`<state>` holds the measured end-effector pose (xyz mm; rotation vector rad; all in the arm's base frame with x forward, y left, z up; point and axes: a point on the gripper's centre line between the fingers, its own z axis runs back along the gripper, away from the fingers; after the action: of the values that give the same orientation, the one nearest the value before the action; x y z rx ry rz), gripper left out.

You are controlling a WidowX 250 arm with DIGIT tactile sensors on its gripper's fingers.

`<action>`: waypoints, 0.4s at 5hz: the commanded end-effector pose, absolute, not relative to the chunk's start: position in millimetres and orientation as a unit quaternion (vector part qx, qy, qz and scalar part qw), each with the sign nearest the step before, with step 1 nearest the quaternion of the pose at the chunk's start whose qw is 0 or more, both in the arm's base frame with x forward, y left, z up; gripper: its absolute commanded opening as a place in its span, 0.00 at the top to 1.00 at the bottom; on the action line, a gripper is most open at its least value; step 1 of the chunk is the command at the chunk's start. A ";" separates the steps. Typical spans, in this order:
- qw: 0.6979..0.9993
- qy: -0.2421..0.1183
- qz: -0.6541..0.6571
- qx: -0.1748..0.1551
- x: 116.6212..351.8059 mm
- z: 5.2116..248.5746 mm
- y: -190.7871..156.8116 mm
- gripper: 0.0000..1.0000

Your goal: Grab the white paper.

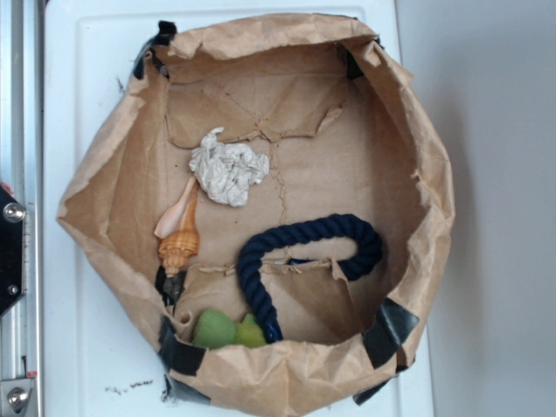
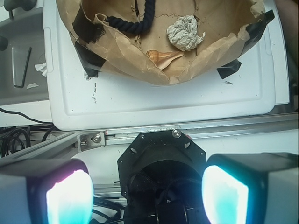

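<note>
Crumpled white paper (image 1: 228,170), a wrinkled wad with grey creases, lies inside a wide brown paper bag (image 1: 417,165) on a white bench (image 1: 78,330), toward the bag's far left. Touching it on the near side is a pale orange spiral seashell (image 1: 178,233). To the right curves a dark blue rope (image 1: 304,252); a green soft lump (image 1: 228,330) sits nearest. In the wrist view the jaws stand wide apart and empty, well clear of the bag.
</note>
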<state>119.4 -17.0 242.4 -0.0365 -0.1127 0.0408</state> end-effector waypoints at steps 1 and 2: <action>0.998 -0.056 0.020 -0.018 119.4 242.4 -17.0 0.00; 0.996 -0.067 0.064 -0.011 161.1 235.2 -11.8 0.00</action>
<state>158.3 -12.6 224.7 -0.0178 -0.0890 0.1128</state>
